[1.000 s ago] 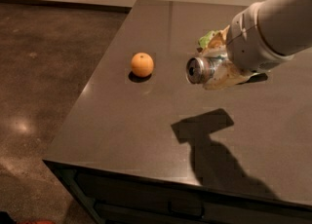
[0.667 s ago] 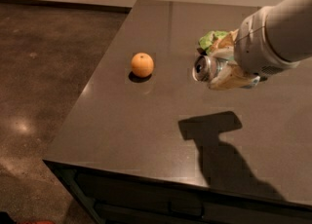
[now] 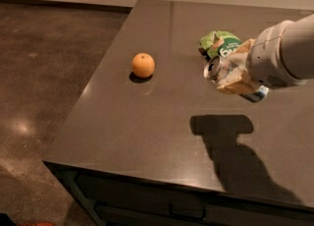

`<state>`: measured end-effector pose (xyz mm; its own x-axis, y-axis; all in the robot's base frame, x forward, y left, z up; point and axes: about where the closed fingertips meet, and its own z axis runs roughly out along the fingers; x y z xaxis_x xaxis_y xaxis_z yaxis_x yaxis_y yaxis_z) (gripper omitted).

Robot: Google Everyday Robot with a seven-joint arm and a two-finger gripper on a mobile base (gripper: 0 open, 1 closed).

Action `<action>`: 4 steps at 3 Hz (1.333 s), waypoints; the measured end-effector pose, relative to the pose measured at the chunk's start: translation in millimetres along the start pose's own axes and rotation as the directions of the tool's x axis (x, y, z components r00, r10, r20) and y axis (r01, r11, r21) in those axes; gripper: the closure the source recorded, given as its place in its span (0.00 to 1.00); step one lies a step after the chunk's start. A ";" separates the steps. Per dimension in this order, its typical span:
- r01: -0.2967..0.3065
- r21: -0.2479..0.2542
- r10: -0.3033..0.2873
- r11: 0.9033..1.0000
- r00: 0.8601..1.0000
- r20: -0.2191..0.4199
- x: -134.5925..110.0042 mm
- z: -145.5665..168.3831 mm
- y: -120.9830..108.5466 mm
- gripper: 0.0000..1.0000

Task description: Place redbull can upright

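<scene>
- the gripper (image 3: 231,74) hangs above the right half of the desk (image 3: 147,122), clear of the surface.
- its fingers (image 3: 238,86) are clamped on the redbull can (image 3: 214,69).
- the can lies sideways in the grip, silver top facing left.
- a green bag (image 3: 221,42) lies just behind it.
- an orange (image 3: 143,65) rests well apart to the left.

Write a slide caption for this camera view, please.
The gripper holds the redbull can sideways above the dark table, near an orange and a green bag.
</scene>
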<state>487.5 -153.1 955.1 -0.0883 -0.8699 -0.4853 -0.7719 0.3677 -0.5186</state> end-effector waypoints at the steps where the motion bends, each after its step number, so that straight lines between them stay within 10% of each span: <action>1: -0.057 0.060 0.057 0.997 0.998 0.007 2.1 -3.3 -2.7 1.00; 3: -0.107 0.176 0.102 0.979 0.994 0.034 1.7 -11.0 -7.0 1.00; 4: -0.159 0.135 0.151 0.978 0.986 0.064 6.3 -11.6 -10.1 1.00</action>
<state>487.5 -166.1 965.5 -0.1636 -0.7813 -0.6023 -0.6560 0.5422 -0.5251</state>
